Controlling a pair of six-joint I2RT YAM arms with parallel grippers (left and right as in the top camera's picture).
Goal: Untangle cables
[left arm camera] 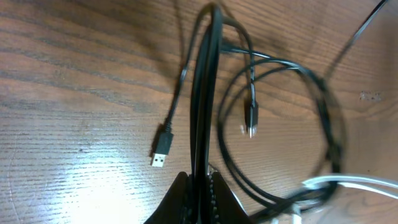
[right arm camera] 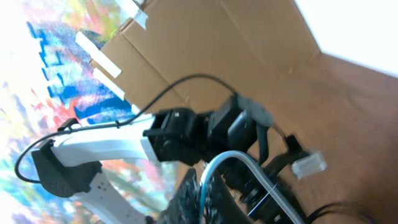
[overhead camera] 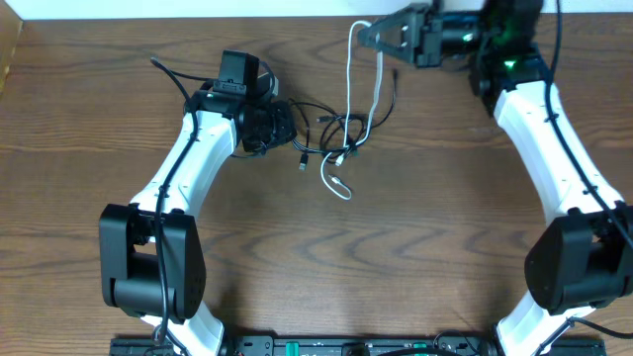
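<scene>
The white cable (overhead camera: 349, 74) hangs in a long loop from my right gripper (overhead camera: 362, 34), which is shut on it at the far edge of the table, and one end lies on the table. The black cable (overhead camera: 331, 127) lies in tangled loops around the white one at the middle. My left gripper (overhead camera: 284, 126) is shut on a black strand just left of the tangle. The left wrist view shows my jaws (left arm camera: 202, 190) shut on the black cable (left arm camera: 202, 93), with a USB plug (left arm camera: 161, 151) nearby. The right wrist view shows my jaws (right arm camera: 200, 193) shut on the white cable (right arm camera: 239, 157).
The thicker black wires of the left arm (overhead camera: 188, 89) run along its white links. A cardboard box (right arm camera: 205, 43) stands beyond the table's left side. The white wall edge (overhead camera: 198, 10) bounds the far side of the table.
</scene>
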